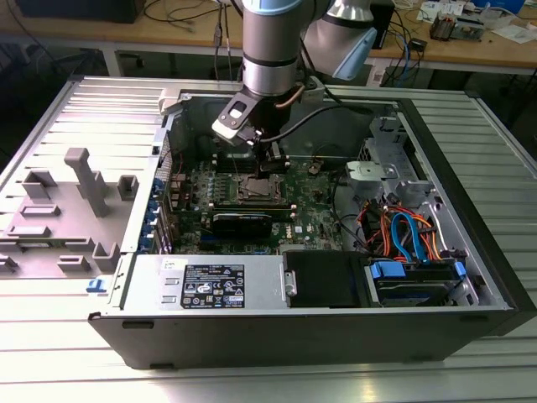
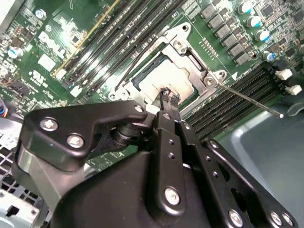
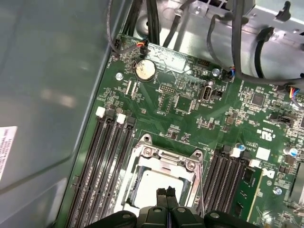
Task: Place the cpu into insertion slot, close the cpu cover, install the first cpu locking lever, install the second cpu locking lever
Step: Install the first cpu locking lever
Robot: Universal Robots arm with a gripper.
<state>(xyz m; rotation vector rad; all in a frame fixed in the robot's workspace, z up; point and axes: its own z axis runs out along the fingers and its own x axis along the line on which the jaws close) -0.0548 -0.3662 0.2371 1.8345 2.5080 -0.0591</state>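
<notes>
Hanging down from the upper middle of the exterior view, the arm (image 1: 270,50) reaches into an open computer case (image 1: 294,340) that lies on a slatted metal bench (image 1: 252,382). Its hand (image 1: 273,161) is low over the green circuit board (image 1: 310,201), just beside the insertion slot (image 1: 256,190) near the centre of the frame.

In both wrist views the black fingertips (image 2: 164,95) (image 3: 161,192) are pressed together with nothing between them. They point at the pale face of the cpu (image 2: 152,80) (image 3: 152,183). Whether they touch it cannot be told.

The cpu lies seated in the slot, square to its edges. The cpu cover (image 2: 194,71) (image 3: 164,159) lies down flat around it, so the chip shows through the cover's square cut-out.

In the second wrist view a thin locking lever (image 2: 247,98) runs out from a corner of the socket and slants across the neighbouring memory slots (image 2: 228,109), with its tip free over the grey case floor.

More memory slots (image 3: 102,166) flank the socket in the first wrist view, and a coin battery (image 3: 145,70) sits further along the board.

Towards the exterior view's right, blue and orange cables (image 1: 403,235) fill the case's drive bay. On the exterior view's left a grey moulded piece (image 1: 84,180) rests on the bench, well apart from the hand.
</notes>
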